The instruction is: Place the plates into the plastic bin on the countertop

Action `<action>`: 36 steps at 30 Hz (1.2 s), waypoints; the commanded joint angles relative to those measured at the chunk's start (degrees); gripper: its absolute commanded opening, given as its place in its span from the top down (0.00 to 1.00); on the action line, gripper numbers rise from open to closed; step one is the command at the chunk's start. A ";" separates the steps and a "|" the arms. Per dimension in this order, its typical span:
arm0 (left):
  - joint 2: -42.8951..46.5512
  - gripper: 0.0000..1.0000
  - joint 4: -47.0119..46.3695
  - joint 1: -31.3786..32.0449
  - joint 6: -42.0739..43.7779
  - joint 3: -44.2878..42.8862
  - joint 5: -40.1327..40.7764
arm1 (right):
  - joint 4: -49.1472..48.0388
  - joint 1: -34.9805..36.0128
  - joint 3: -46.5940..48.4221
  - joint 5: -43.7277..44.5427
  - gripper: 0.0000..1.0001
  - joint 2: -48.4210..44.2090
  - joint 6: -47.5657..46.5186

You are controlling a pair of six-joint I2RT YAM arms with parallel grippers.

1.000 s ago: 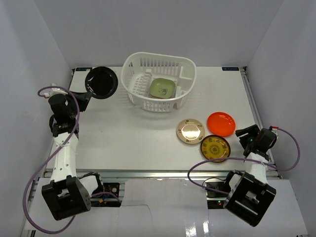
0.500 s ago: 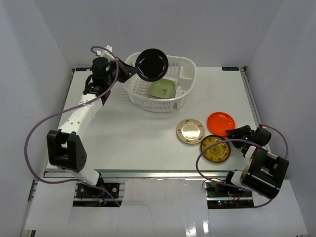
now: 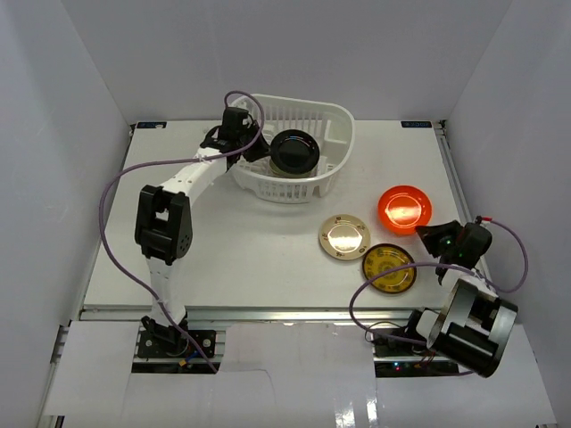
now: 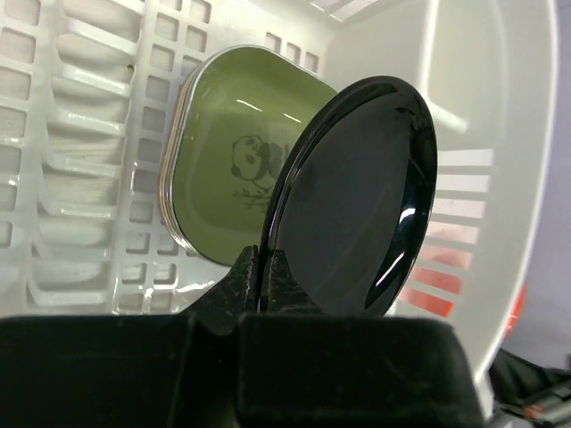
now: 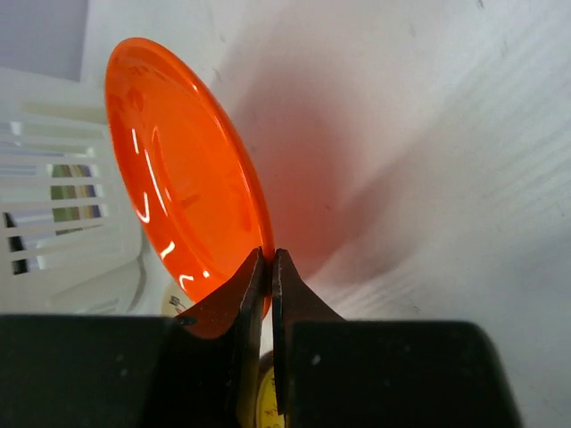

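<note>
My left gripper (image 4: 265,264) is shut on the rim of a black plate (image 4: 357,196) and holds it inside the plastic bin (image 3: 335,120), over a green square plate (image 4: 223,160) that lies in the bin. In the top view the black plate (image 3: 294,152) hides the green one. My right gripper (image 5: 270,260) is shut on the edge of an orange plate (image 5: 178,192) and holds it tilted off the countertop (image 3: 232,250), at the right in the top view (image 3: 404,206). A gold plate (image 3: 344,236) and a dark yellow plate (image 3: 388,267) lie flat nearby.
The left arm (image 3: 192,174) reaches up from the near-left base to the bin's left rim. A purple cable (image 3: 107,232) loops beside it. The right arm's base (image 3: 468,325) sits at the near right. White walls enclose the table on three sides.
My left arm swung right and brought the black plate from above the bin's rim down into the bin. My right gripper closed on the orange plate's edge and tipped it up.
</note>
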State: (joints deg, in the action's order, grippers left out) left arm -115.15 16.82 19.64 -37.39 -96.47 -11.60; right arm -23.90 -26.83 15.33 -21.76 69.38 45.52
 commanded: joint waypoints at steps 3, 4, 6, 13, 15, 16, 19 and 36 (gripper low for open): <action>-4.46 1.00 5.32 2.07 4.51 -10.57 3.85 | 2.97 0.46 9.43 2.25 0.92 -11.45 -0.87; -6.29 0.97 5.94 2.42 4.95 -11.63 4.47 | 4.64 0.98 11.02 1.99 0.92 -12.51 -0.96; -7.19 0.80 6.65 2.60 5.04 -13.13 5.87 | 7.80 4.56 16.36 1.81 0.92 -13.75 -2.00; -3.86 0.07 6.65 2.68 6.88 -16.20 8.08 | 11.24 25.84 33.40 10.77 0.92 -5.26 -7.01; -0.52 0.04 6.65 2.60 8.46 -17.78 8.08 | 12.91 32.32 38.43 12.95 0.92 -1.38 -8.16; 0.88 0.04 6.65 2.68 8.91 -18.05 8.25 | 13.35 34.37 43.76 14.01 0.92 2.82 -9.73; 8.69 0.03 5.69 2.60 9.70 -15.87 9.40 | 18.00 41.84 56.41 18.67 0.92 12.30 -14.29; 56.09 0.03 1.55 4.44 -0.31 50.02 -5.54 | 33.83 53.55 84.59 28.96 0.90 41.71 -19.06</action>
State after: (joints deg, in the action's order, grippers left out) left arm -58.48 14.35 22.94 -33.78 -53.63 -12.29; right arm 11.09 27.16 98.32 3.31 112.62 26.61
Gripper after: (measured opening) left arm 0.968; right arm 0.104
